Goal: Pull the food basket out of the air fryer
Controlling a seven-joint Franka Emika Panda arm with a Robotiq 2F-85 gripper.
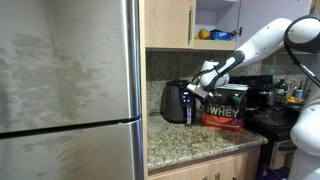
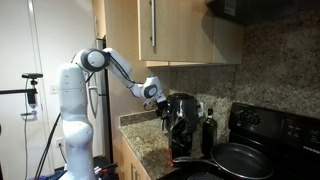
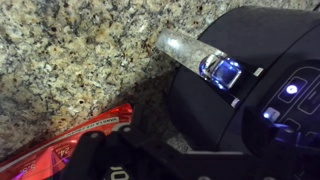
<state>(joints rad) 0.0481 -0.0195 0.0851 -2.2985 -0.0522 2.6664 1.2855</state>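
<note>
The air fryer (image 1: 177,100) is a small black egg-shaped appliance on the granite counter, next to the black-and-red bag (image 1: 226,108). It also shows in an exterior view (image 2: 182,112). In the wrist view I look down on its front. The food basket's handle (image 3: 192,50), with a blue-lit button, sticks out toward the counter. The food basket (image 1: 181,113) sits closed in the fryer. My gripper (image 1: 203,88) hovers just above the fryer's handle side, touching nothing. Its fingers are dark shapes at the bottom of the wrist view (image 3: 195,152); their opening does not show.
A steel fridge (image 1: 65,90) fills one side. Cabinets (image 1: 170,22) hang above the counter (image 1: 200,140). A stove with a black pan (image 2: 240,158) stands beyond the bag. The bag's red edge (image 3: 70,145) lies close beside my gripper.
</note>
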